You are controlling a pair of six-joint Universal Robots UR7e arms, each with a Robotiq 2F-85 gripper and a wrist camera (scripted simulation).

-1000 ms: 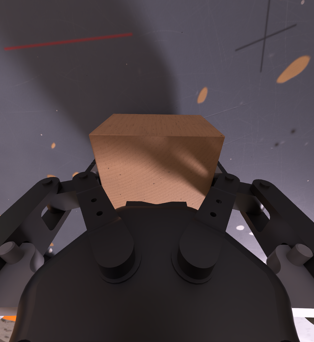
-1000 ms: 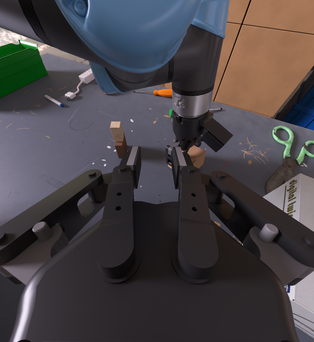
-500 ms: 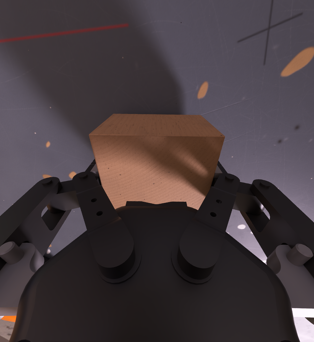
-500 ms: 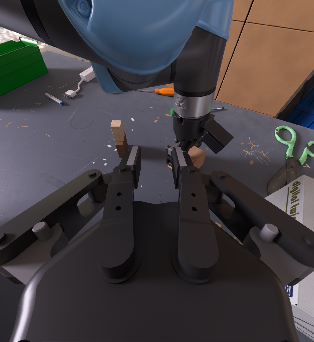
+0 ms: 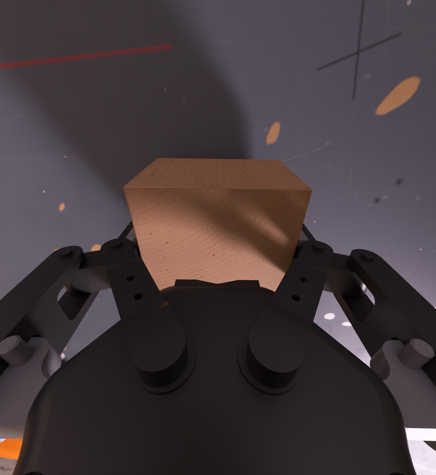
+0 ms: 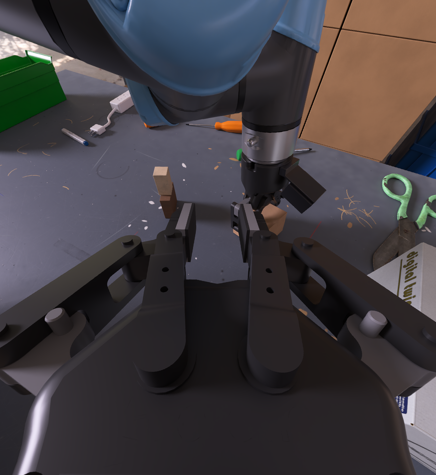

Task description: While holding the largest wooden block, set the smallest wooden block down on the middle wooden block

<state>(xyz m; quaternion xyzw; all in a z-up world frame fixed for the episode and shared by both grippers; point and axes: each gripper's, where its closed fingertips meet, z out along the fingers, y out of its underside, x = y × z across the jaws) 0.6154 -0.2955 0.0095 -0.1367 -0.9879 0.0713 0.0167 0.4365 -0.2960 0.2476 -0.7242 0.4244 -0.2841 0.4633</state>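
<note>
My left gripper [image 5: 217, 246] is shut on the largest wooden block [image 5: 217, 226] and holds it above the grey table; the block hides the fingertips. In the right wrist view the same block [image 6: 276, 218] hangs under the left gripper [image 6: 260, 203], just off the table. To its left the small pale block [image 6: 162, 180] stands on top of the darker middle block [image 6: 168, 205], which rests on the table. My right gripper [image 6: 213, 218] is open and empty, nearer the camera than the stack and apart from it.
The grey table [image 6: 57, 205] carries a green bin [image 6: 14, 95] at far left, a power strip [image 6: 120, 101], a marker [image 6: 74, 136] and an orange screwdriver [image 6: 227, 126]. Green scissors [image 6: 412, 205] and a white box [image 6: 430, 295] lie at right. Cardboard boxes [image 6: 378, 77] stand behind.
The left gripper has drifted slightly over the table with the large block still in it. The right gripper has stayed open, and the two stacked blocks have not moved.
</note>
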